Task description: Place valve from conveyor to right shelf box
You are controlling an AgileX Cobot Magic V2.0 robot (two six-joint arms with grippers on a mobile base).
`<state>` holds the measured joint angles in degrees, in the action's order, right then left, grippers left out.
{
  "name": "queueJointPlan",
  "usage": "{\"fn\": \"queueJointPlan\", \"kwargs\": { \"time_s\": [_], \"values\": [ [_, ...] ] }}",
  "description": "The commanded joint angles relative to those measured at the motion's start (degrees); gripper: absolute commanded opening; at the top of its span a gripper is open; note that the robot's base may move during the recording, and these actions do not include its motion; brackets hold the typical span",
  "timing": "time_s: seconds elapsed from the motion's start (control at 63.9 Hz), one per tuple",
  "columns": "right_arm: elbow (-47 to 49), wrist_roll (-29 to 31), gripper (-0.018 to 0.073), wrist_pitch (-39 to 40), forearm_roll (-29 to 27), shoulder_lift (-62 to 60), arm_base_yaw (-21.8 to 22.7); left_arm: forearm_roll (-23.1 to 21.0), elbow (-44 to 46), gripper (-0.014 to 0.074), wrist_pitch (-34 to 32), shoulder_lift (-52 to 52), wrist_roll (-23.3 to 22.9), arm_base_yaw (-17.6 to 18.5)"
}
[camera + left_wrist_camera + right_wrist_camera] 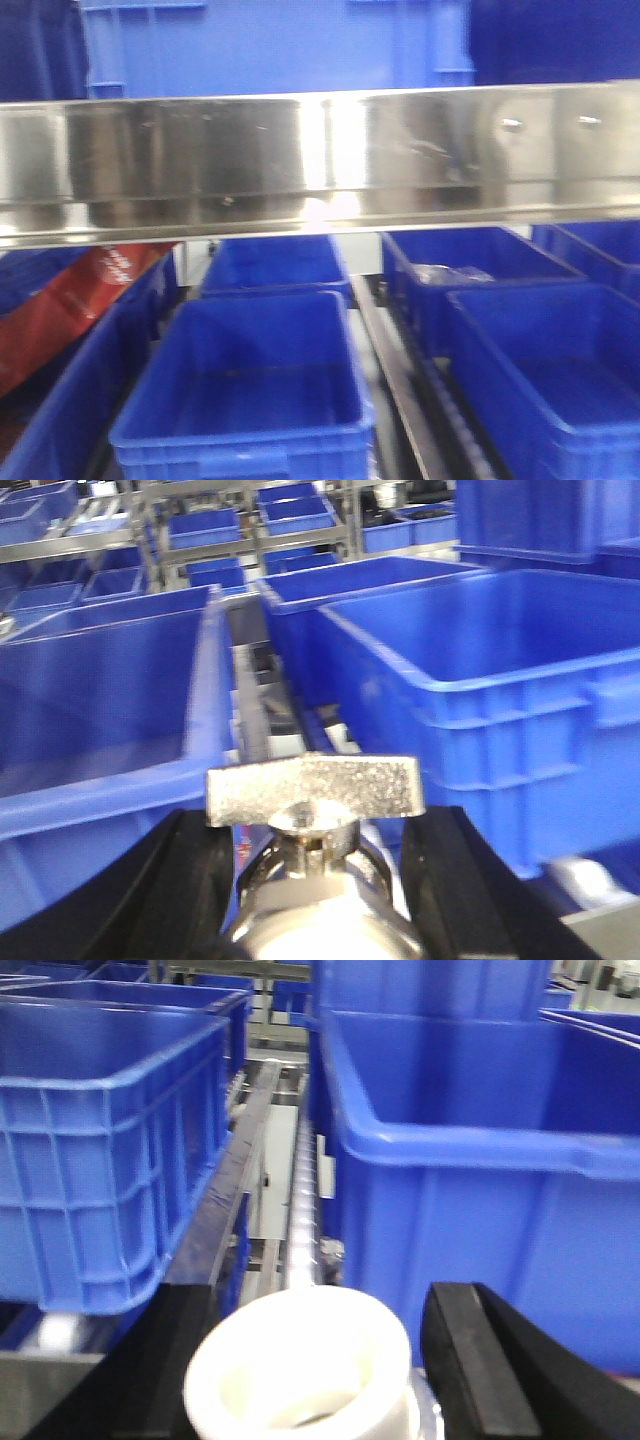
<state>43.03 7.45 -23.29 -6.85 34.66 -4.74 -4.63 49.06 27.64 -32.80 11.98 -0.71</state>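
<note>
Two worries: blue box [480, 680] rim ahead-right of left gripper [320, 825] could knock its clamped valve [315, 785] loose, and can't tell if right gripper [318, 1305] holds that white fitting [300, 1360].

A steel rail [320, 150] spans above blue boxes [240, 440].

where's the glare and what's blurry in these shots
Front view: strong white glare on the steel rail, and the blue bin below is soft all over. Left wrist view: the valve is sharpest at its handle, with its body blurring near the lens. Right wrist view: the close white cup is blurred.
</note>
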Motion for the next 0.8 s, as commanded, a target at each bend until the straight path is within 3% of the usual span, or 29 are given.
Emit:
{"fn": "queueJointPlan", "kwargs": {
  "time_s": [0.0,0.782],
  "values": [
    [1.0,0.2,-0.0153,4.4,0.3,-0.4,0.0,-0.3,0.4,-0.0111,-3.2,0.4,-0.3,0.4],
    [1.0,0.2,-0.0153,4.4,0.3,-0.4,0.0,-0.3,0.4,-0.0111,-3.2,0.4,-0.3,0.4]
  ]
}}
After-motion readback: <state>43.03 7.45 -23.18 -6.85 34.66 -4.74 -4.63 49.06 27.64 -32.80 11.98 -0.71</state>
